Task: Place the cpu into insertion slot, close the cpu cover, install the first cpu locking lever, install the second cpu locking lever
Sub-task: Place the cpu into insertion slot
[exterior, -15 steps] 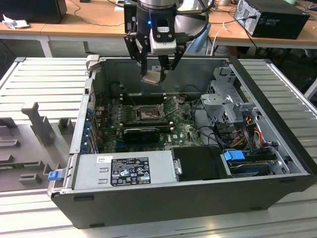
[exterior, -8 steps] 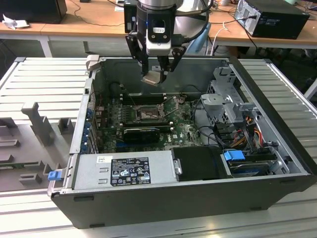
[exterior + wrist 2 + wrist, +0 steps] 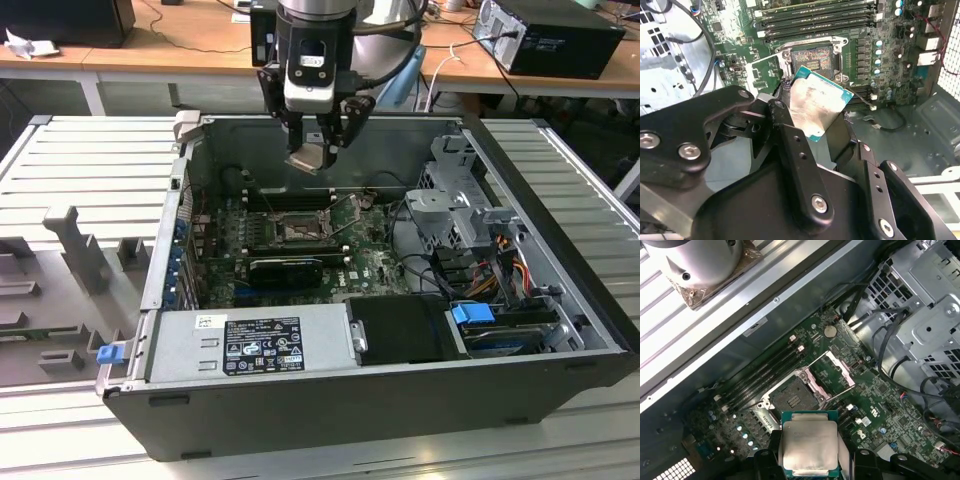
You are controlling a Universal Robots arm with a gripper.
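Slatted table (image 3: 80, 160) carries an open case (image 3: 400, 400); the cpu (image 3: 312, 157) is clamped between the gripper (image 3: 320, 150) fingers, raised clear of the slot (image 3: 298, 230), at 12 o'clock from it in the exterior view. Beside the slot, the cover (image 3: 844, 371) stands open.

pale silvery-beige cpu (image 3: 809, 447) with a teal-green rim, green circuit board (image 3: 890, 410) with small silver parts, dark insertion slot (image 3: 792, 399) with dull grey field, dark grey computer case (image 3: 400, 400), blue clip (image 3: 108, 352)
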